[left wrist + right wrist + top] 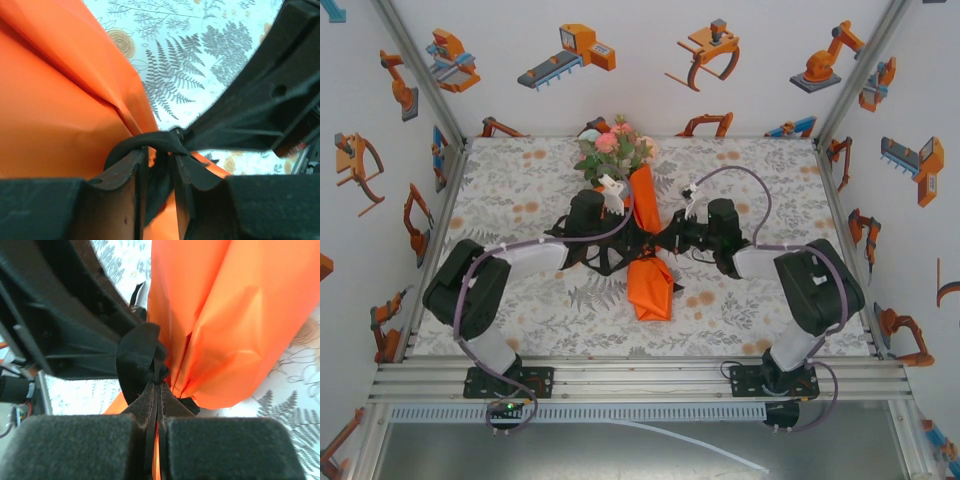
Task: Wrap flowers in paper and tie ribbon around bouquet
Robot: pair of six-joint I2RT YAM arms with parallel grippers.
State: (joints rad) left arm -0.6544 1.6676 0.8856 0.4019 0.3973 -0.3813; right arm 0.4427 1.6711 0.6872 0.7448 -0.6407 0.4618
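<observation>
The bouquet [651,280] lies mid-table, a cone of orange paper [50,110] [230,315] with the flowers [615,148] at its far end. The black ribbon [150,140] [134,357] is looped and knotted round the cone's narrow waist. My left gripper [160,159] [623,247] is at the waist from the left. Its jaws stand a little apart, and a ribbon strand hangs loose in the gap. My right gripper [159,386] [666,240] comes in from the right, with its fingertips pinched shut on a thin strand of ribbon just beside the knot.
The two grippers nearly touch across the bouquet. The right one's dark body [260,95] looms close in the left wrist view. A fern-print tablecloth [520,200] covers the table, with printed walls on three sides and an aluminium rail [640,380] at the near edge.
</observation>
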